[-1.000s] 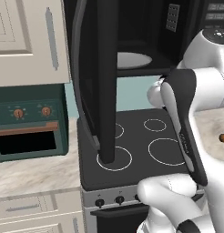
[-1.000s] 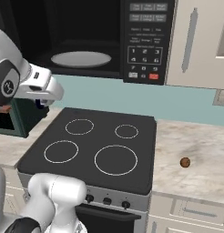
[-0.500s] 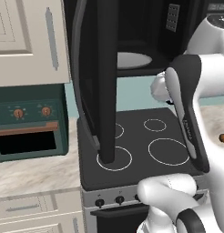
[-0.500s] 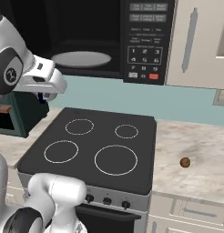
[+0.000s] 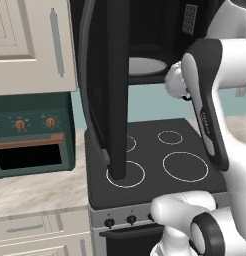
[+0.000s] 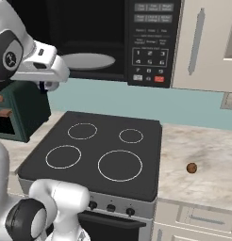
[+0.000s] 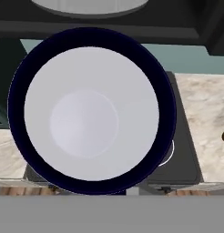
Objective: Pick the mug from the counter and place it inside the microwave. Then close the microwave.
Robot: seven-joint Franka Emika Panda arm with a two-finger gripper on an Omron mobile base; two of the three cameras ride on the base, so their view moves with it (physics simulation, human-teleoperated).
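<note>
Looking from the left base view, the microwave (image 5: 145, 45) is sitting above the stovetop (image 5: 160, 160) with its door (image 5: 112, 90) swung wide open toward the camera, its long dark handle reaching down in front of the burners. The grey turntable (image 5: 147, 66) is showing inside. The white arm is bending in front of the opening, and its hand is hiding behind the forearm there. A teal oven (image 5: 32, 137) is standing to the left on the counter (image 5: 40, 192).

Turning to the right base view, the arm's hand is hovering at the left edge, just below and in front of the open cavity, level with the turntable (image 6: 87, 61). A sliver of dark blue is peeking out beneath the hand; the fingers themselves are not showing clearly. The keypad panel (image 6: 151, 44) is facing forward on the microwave's right. A small brown ball (image 6: 191, 167) is lying on the counter (image 6: 203, 155) to the right of the stovetop (image 6: 96, 150).

Looking along the hand, the mug (image 7: 89, 111) is sitting right up against the camera, mouth toward the lens, its dark blue rim ringing a pale silvery inside. The fingers are nearly closed and are gripping the mug, holding it in the air above the stovetop, with the turntable's edge (image 7: 89, 5) just beyond it.
</note>
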